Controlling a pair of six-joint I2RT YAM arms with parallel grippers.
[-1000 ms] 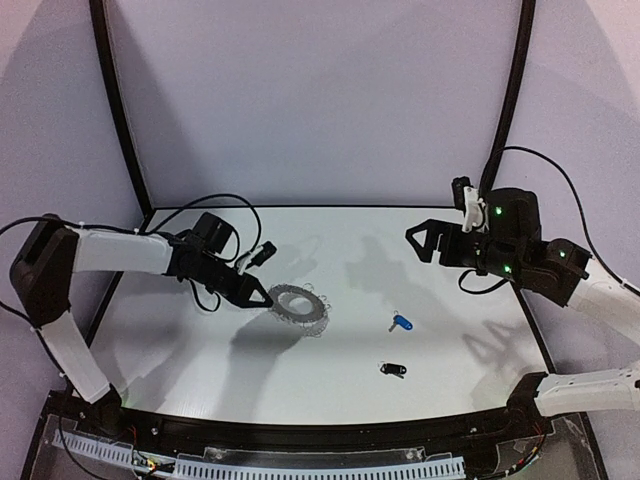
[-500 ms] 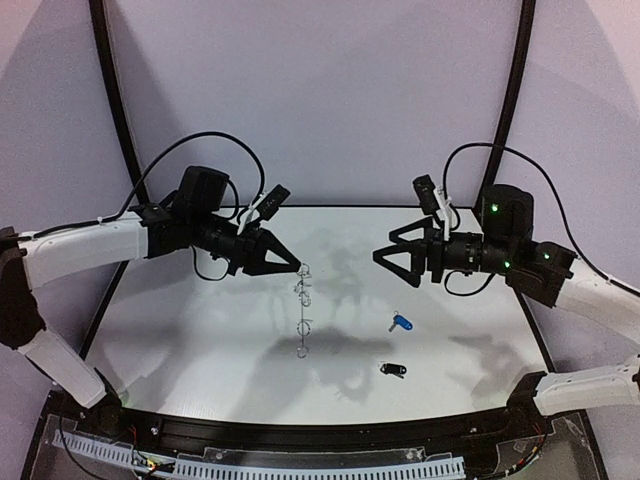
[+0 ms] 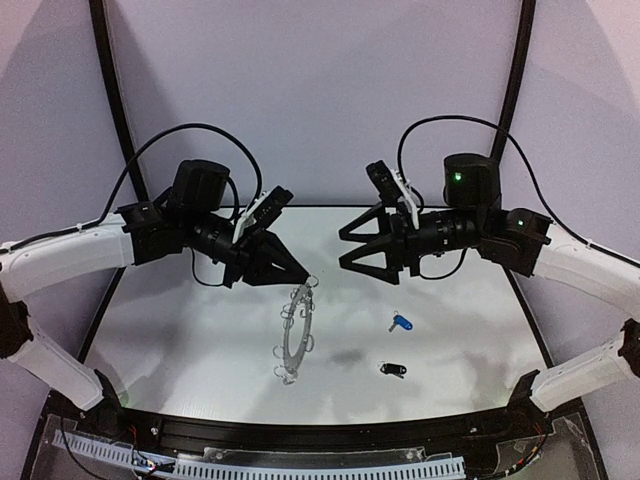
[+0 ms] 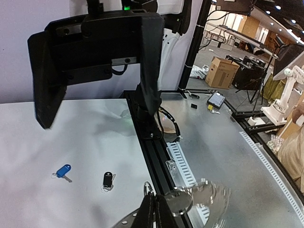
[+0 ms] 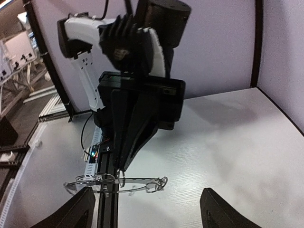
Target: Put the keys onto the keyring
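Note:
My left gripper [image 3: 306, 277] is raised above the table and shut on a small wire loop of the keyring [image 3: 293, 332]. The large flat grey ring dangles below it, tilted. In the left wrist view the shut tips [image 4: 156, 199] pinch the loop, and the ring [image 4: 205, 197] is blurred. My right gripper [image 3: 343, 249] hovers open just right of the ring, pointing at it. In the right wrist view the keyring [image 5: 135, 182] shows edge-on between the wide-spread fingers [image 5: 80, 210]. Both keys lie on the table: the blue-headed one [image 3: 401, 322] and the black-headed one [image 3: 393, 369].
The white table [image 3: 170, 340] has a black rail along its near edge [image 3: 300, 435]. Curved black frame posts [image 3: 118, 110] and pale back walls enclose the space. Cables loop over both wrists.
My left arm has lifted the keyring off the table, and it now hangs and swings. The right arm has swung left toward it, its jaws narrowing a little. The keys have not moved.

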